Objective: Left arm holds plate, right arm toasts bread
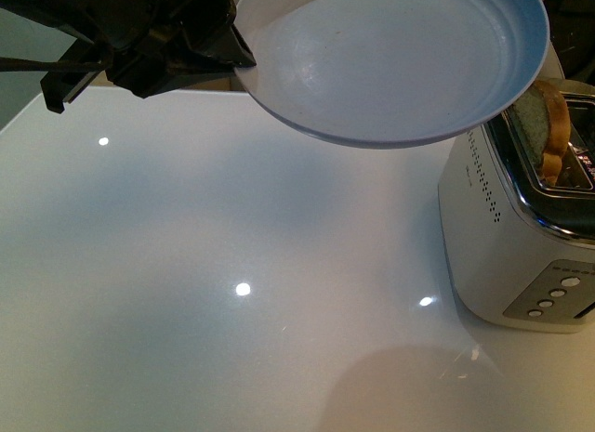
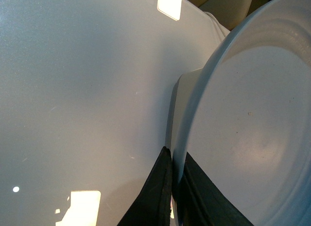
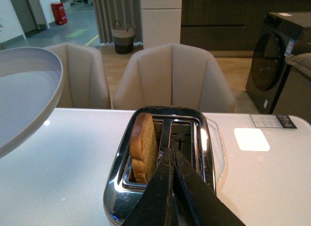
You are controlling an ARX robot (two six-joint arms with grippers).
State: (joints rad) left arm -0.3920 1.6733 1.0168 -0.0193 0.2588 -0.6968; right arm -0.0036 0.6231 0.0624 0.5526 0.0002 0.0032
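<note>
A slice of bread (image 3: 144, 148) stands on edge in a white and chrome toaster (image 1: 507, 246), in the slot nearer the plate, with its crust rising above the chrome top. The other slot is open and dark. The toaster sits at the robot's right on a glossy white bench (image 1: 232, 265), its row of round buttons facing the camera.

The right claw (image 3: 171, 154) hovers well above the level of the toaster's top. Its dark fingers are pressed together with nothing between them, clear of the bread.

A pale blue-grey plate (image 1: 400, 60) hangs in the air above the bench, tilted, its far rim overlapping the toaster in the front view. The left claw (image 2: 176, 164) is clamped on the plate's rim, one black finger (image 2: 153, 197) under it and the other on its upper face.

Ceiling lights glint off the bench. Beyond it, the right wrist view shows beige chairs (image 3: 172, 75), a woven basket (image 3: 123, 35) and a dark washing machine (image 3: 272, 60).
</note>
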